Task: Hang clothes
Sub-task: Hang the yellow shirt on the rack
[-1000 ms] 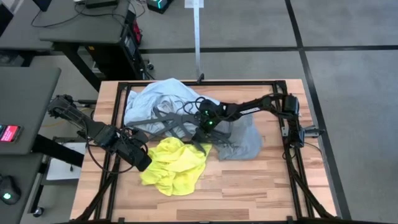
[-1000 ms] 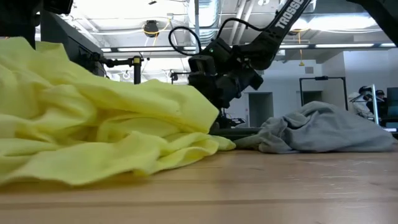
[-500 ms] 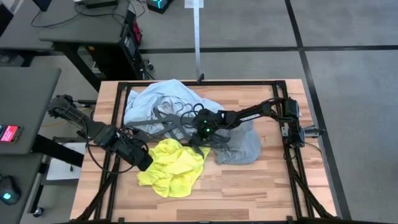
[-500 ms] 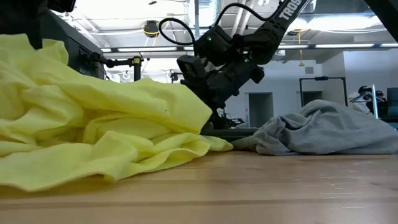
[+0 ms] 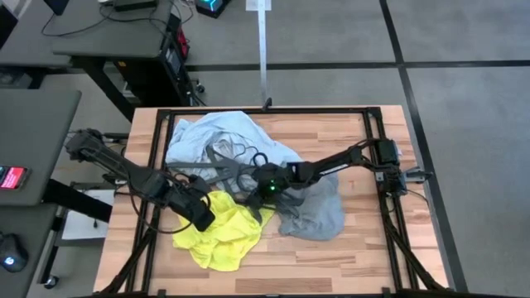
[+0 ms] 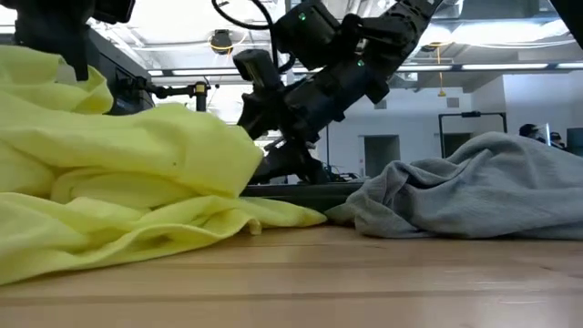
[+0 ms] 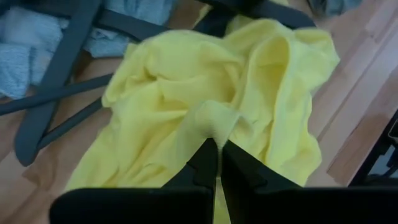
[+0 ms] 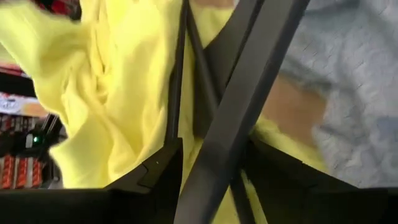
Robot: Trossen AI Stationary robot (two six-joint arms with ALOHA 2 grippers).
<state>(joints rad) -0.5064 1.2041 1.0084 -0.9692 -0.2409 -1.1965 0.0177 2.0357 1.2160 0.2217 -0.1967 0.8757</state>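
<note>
The neon-yellow T-shirt (image 5: 222, 238) lies bunched at the table's near left and fills the left of the low view (image 6: 137, 196). My left gripper (image 7: 217, 149) is shut on it. The pale blue shirt (image 5: 217, 136) lies at the far left under dark grey hangers (image 5: 222, 168). The grey T-shirt (image 5: 316, 207) lies crumpled right of centre and also shows in the low view (image 6: 474, 196). My right gripper (image 5: 259, 189) reaches from the right to the table's middle and is closing on a dark grey hanger (image 8: 233, 118) at the yellow shirt's far edge. My left gripper pinches a raised fold of the yellow T-shirt (image 7: 213, 124) between its two fingers, several layers bunched together. The fold stands up at the fingertips (image 6: 41, 68), and the shirt's other parts lie slack on the table. My right gripper has a straight bar of the hanger (image 8: 224, 143) between its two fingers (image 8: 155, 174), which lie across the bar. It comes slanting down from the table's right. The hanger's lower part (image 6: 301, 189) is low, close above the table, beside the yellow shirt.
A black metal frame (image 5: 377, 174) runs round the tabletop. A metal pole (image 5: 264, 58) stands at the far edge. Bare wood (image 5: 348, 261) lies along the near edge and at the far right.
My right gripper has gone toward the table's left and near edges with the hanger, ending at the yellow shirt's far edge. The grey T-shirt has slid toward the near edge. My left gripper has shifted slightly right and nearer, and the yellow T-shirt has bunched up and moved nearer.
</note>
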